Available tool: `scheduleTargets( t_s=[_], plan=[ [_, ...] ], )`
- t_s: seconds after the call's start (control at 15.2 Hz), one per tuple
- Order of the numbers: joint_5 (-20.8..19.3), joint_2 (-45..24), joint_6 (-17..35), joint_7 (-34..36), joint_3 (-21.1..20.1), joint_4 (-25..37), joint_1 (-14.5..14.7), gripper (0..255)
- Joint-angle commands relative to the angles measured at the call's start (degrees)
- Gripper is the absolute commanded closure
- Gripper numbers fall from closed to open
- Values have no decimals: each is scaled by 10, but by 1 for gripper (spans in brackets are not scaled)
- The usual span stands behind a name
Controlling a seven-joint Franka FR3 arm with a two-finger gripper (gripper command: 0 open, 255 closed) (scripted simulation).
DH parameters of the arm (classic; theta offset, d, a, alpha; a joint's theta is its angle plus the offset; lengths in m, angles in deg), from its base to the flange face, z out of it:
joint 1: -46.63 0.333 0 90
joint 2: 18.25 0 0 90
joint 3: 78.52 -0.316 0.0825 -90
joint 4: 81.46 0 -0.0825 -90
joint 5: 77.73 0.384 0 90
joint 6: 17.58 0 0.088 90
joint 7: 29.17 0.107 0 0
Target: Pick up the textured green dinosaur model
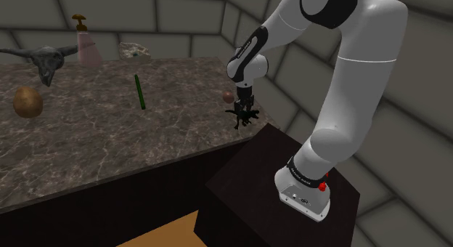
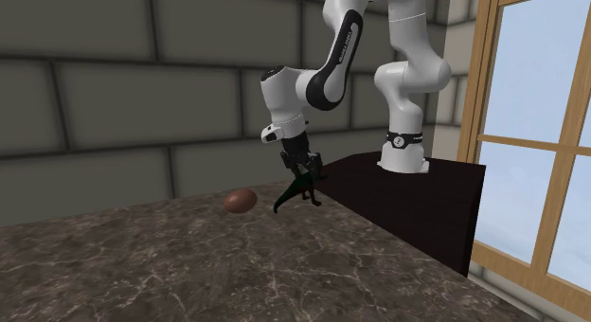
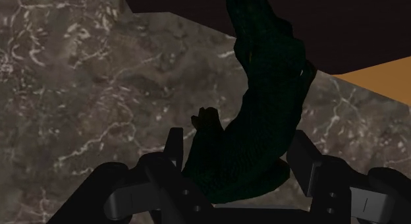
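Two black fingers [image 3: 172,147] of the gripper [image 3: 237,153] clasp the dark green dinosaur model [image 3: 263,104] at its body, one on each side. Its long, scaly form stretches away from the hand over the marble counter [image 3: 79,91]. In the second exterior view the white arm [image 2: 327,79] bends down from its dark stand [image 2: 417,192]. The dinosaur hangs tilted under the gripper, near the counter's edge beside the stand, with its tail tip low towards the surface. Whether it touches the stone cannot be told. A brown egg-shaped thing [image 2: 241,200] lies near it on the counter. In the shoulder view, farther along the counter, a thin green stick [image 1: 138,91] lies flat. Beyond it are a brown rounded lump [image 1: 27,102], a grey horned animal skull [image 1: 45,60] and a pink pump bottle [image 1: 88,43], the last close to the stone-block wall [image 1: 181,20].
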Motion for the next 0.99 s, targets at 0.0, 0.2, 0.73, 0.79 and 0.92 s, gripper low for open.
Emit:
scheduleTargets(
  t_s=[0.0, 0.2, 0.73, 0.79, 0.92],
  plan=[
    [0, -1, 2, 0, 0, 0, 0, 255],
    [0, -1, 1, 0, 0, 1, 0, 255],
    [-22, 60, -54, 12, 11, -3, 7, 255],
    [-24, 68, -62, 14, 12, -3, 8, 255],
    [-30, 82, -76, 17, 14, -3, 9, 255]
  ],
)
